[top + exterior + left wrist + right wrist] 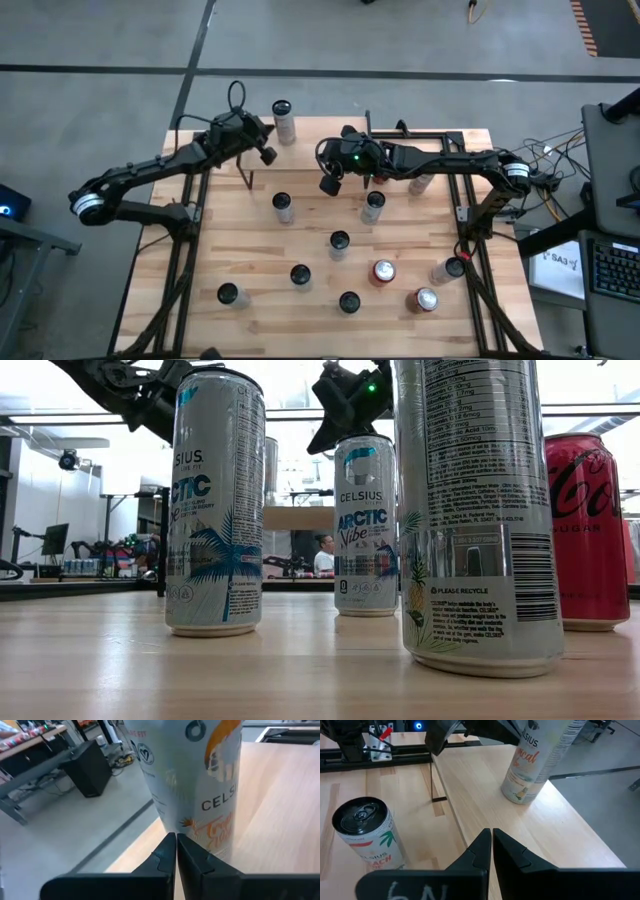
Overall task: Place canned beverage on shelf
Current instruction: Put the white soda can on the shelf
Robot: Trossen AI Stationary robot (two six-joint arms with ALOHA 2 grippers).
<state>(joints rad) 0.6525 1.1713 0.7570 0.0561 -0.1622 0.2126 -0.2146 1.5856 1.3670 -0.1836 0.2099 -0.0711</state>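
A robotics lab or workshop: a plank-topped bench [250, 270] stands on a bare grey concrete floor [90, 40], cables [545, 165] and a keyboard [610, 265] at its right, with cluttered workbenches [100, 565] and a seated person [324, 555] beyond.

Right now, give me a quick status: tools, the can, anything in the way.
Left tool shut, empty, beside the Celsius can standing on the shelf. Right tool shut, empty, over the shelf. Other cans on the table, none between.

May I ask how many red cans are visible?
2: one red can on the tabletop's right half, a second red can beside it, nearer the corner. The right arm may hide others.
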